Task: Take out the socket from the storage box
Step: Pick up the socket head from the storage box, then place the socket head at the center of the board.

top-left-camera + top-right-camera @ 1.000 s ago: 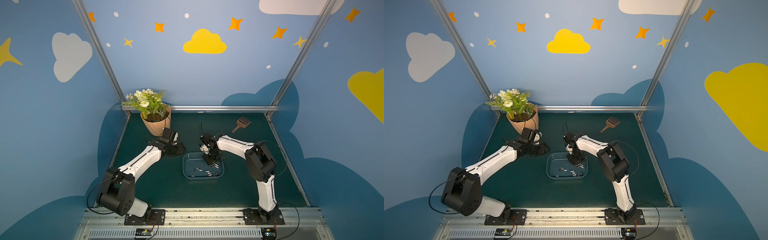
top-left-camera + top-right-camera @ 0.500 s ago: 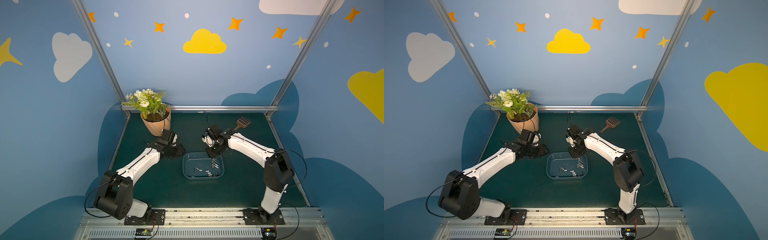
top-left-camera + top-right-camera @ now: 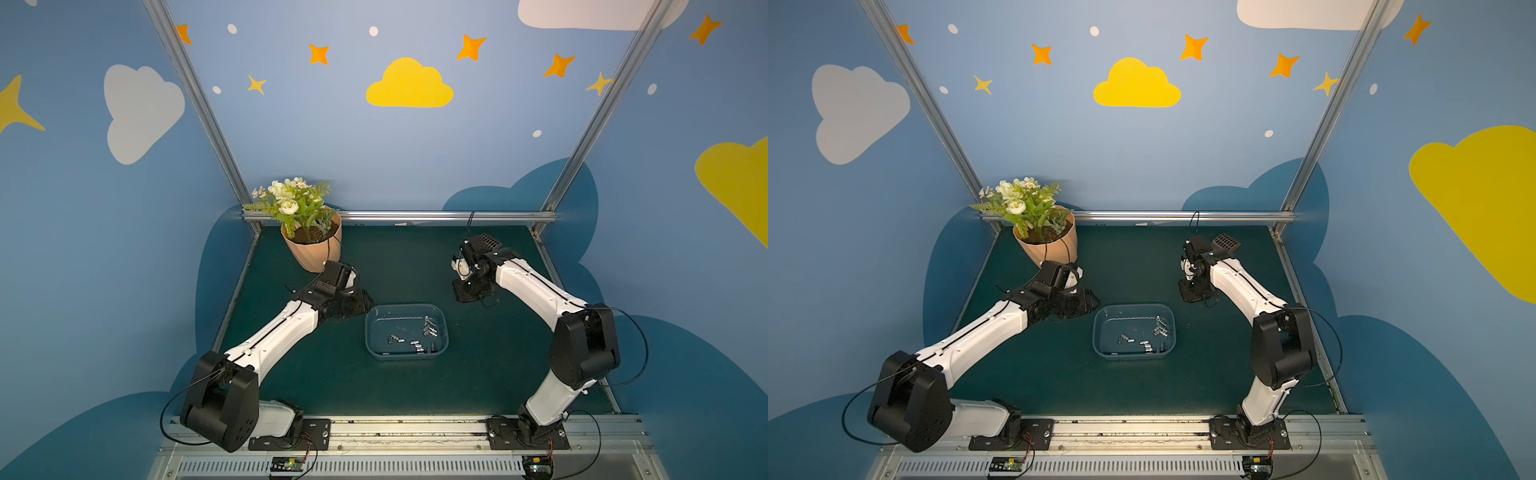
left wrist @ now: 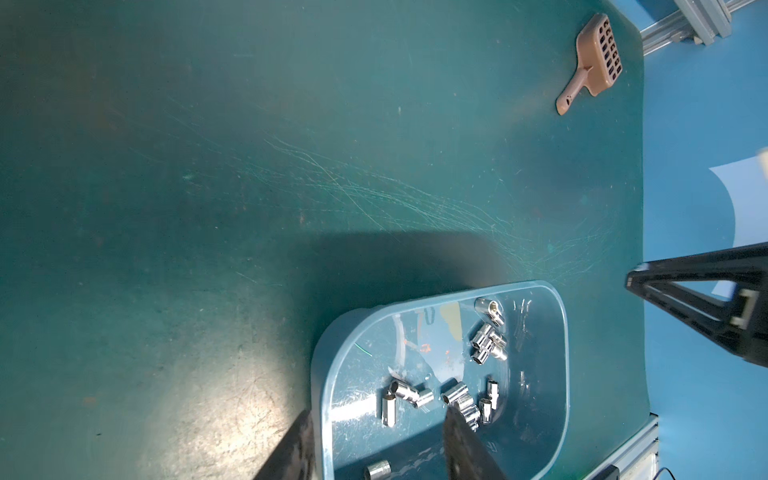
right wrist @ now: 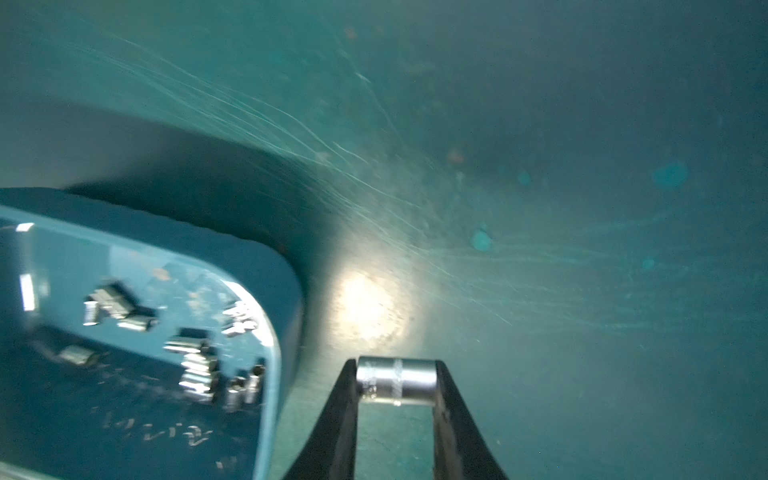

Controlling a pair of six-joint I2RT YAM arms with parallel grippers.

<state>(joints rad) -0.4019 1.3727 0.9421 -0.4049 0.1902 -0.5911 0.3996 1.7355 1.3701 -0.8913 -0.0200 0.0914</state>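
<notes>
Left claw (image 4: 376, 415) is seen part-open w/ nothing gripped, just beside far-left corner of storage box (image 3: 367, 332). Several loose sockets (image 3: 430, 330) are left inside box. Right claw (image 5: 397, 386) is clamped on one socket (image 5: 411, 376), held outside box, over tabletop (image 3: 415, 257) to its right.

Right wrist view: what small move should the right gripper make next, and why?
Probably lower the right gripper onto the green mat and open it. Its jaws clamp a chrome socket, which is outside the storage box, over bare mat.
</notes>
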